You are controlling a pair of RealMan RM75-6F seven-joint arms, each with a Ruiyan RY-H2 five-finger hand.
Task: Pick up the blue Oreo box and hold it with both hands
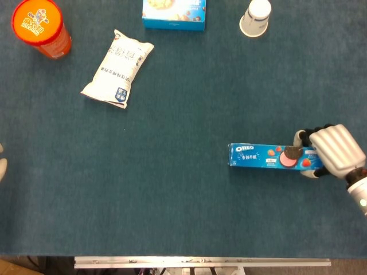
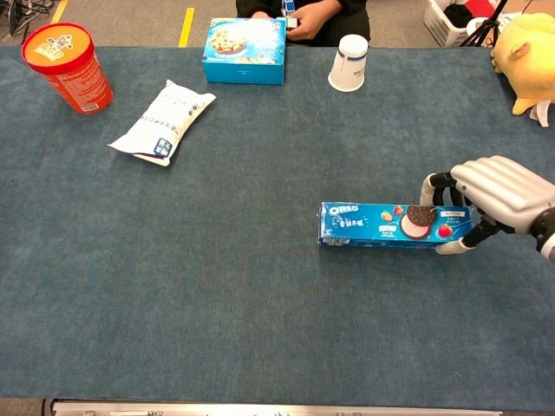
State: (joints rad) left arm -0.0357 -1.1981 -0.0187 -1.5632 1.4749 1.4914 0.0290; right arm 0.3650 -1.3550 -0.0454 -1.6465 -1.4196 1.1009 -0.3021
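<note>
The blue Oreo box [image 1: 258, 157] [image 2: 373, 224] lies lengthwise at the right of the table, its printed face up. My right hand [image 1: 338, 150] [image 2: 503, 192] grips its right end, with the fingers [image 2: 438, 184] curled over the far edge and the thumb [image 2: 453, 248] at the near edge. The box looks slightly raised off the cloth. A pale sliver at the far left edge of the head view may be my left hand [image 1: 2, 166]; too little of it shows to tell how its fingers lie.
At the back stand an orange canister [image 2: 68, 65], a white pouch [image 2: 163, 121], a blue cookie box [image 2: 245, 50] and a white paper cup [image 2: 349, 62]. A yellow plush toy [image 2: 525, 56] sits at the back right. A person's hands [image 2: 316, 17] are behind the table.
</note>
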